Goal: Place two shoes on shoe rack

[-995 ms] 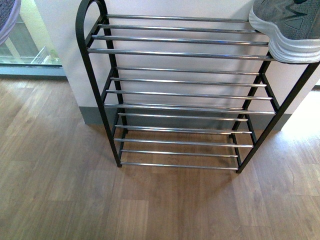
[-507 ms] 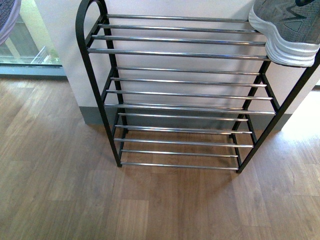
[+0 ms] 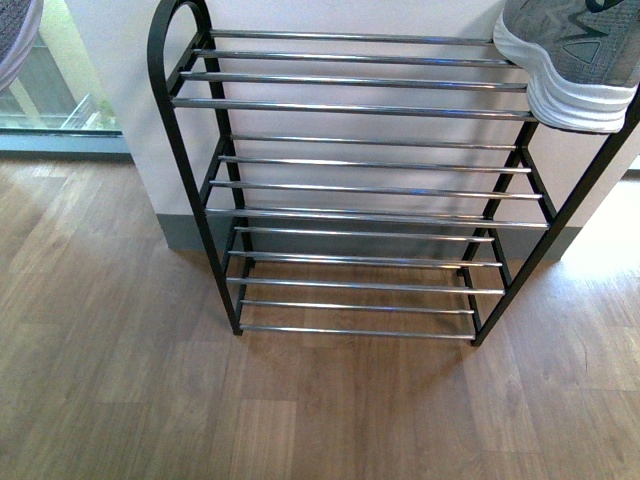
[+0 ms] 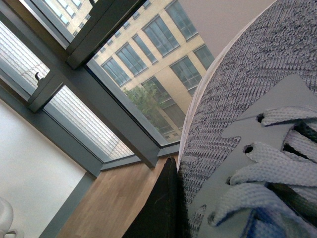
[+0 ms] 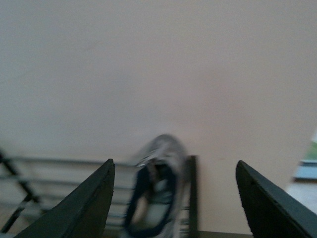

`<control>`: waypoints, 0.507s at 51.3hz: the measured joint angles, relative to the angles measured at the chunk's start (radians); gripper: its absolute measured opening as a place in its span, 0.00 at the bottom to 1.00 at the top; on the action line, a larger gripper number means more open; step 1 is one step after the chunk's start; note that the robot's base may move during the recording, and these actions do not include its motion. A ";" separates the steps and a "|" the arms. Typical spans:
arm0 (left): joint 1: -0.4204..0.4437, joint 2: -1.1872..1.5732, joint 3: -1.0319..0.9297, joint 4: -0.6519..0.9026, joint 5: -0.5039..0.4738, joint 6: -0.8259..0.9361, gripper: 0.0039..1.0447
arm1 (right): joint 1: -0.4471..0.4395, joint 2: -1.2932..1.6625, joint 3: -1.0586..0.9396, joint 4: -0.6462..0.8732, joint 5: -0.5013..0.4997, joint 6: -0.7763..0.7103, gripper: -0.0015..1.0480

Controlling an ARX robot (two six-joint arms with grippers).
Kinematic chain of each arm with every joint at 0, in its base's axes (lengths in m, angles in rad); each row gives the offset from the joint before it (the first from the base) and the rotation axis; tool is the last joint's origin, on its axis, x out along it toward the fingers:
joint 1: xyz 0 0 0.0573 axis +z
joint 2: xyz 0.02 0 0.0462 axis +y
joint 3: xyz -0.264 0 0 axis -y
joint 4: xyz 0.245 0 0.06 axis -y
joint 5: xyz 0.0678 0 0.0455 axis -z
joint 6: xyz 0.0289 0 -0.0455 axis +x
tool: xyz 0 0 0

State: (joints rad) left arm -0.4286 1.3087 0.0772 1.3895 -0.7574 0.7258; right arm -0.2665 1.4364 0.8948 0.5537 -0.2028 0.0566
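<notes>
Left of shoe rack (image 3: 350,105), our left claw (image 4: 171,201) clamps second shoe (image 4: 247,89); free top tier lies rightward. Right claw (image 5: 173,166) apart, empty.

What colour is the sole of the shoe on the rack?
White, under a grey upper. The shoe and its sole show best in the front view.

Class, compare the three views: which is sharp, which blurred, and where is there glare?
Front view: sharp, highlights glinting on the chrome bars of the black metal shoe rack. Left wrist view: crisp close-up of a grey knit lace-up sneaker. Right wrist view: blurred, smearing the second grey sneaker.
</notes>
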 joint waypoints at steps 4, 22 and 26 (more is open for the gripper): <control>0.000 0.000 0.000 0.000 0.005 0.000 0.02 | 0.038 -0.047 -0.126 0.072 -0.020 -0.024 0.56; 0.000 0.000 0.000 0.000 0.006 0.002 0.02 | 0.120 -0.268 -0.484 0.198 0.065 -0.048 0.02; 0.000 0.000 0.000 0.000 0.001 0.003 0.02 | 0.142 -0.318 -0.551 0.209 0.078 -0.051 0.02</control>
State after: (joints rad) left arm -0.4282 1.3087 0.0772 1.3895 -0.7567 0.7292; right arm -0.1242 1.1187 0.3439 0.7624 -0.1246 0.0051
